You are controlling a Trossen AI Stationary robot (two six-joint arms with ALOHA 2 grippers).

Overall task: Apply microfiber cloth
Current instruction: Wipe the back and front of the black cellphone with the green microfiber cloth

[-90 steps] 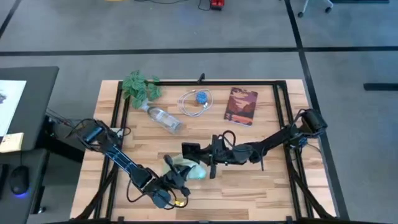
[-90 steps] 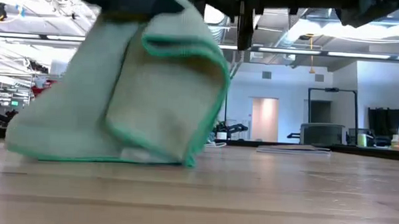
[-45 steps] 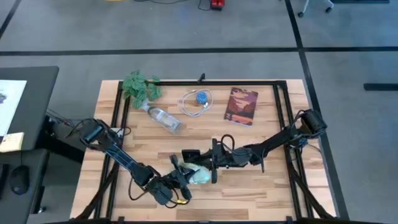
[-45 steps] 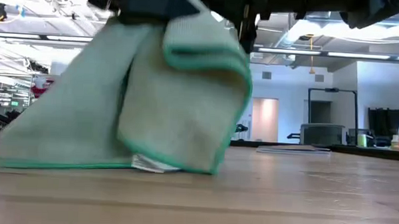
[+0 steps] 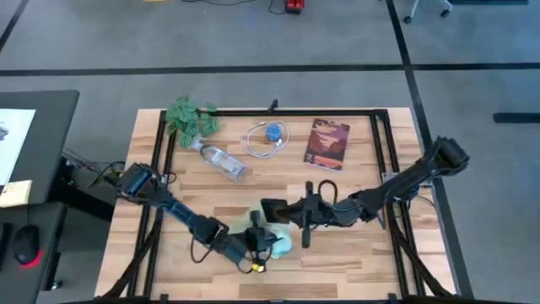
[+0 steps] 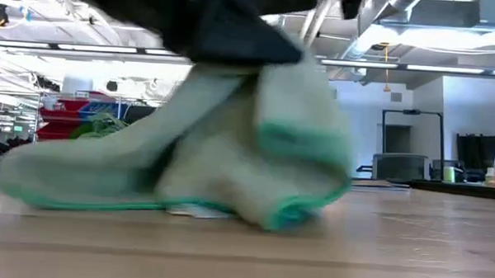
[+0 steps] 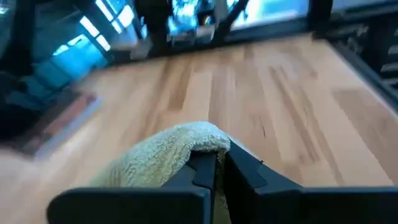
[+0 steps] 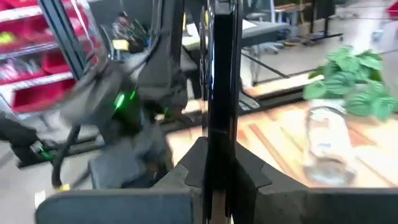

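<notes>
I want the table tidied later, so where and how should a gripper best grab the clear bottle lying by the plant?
Grip the clear plastic bottle around its mid-body, coming straight down, jaws across its width. It lies on its side, diagonal, with the artificial plant crowding one end, so the middle is probably freest.
</notes>
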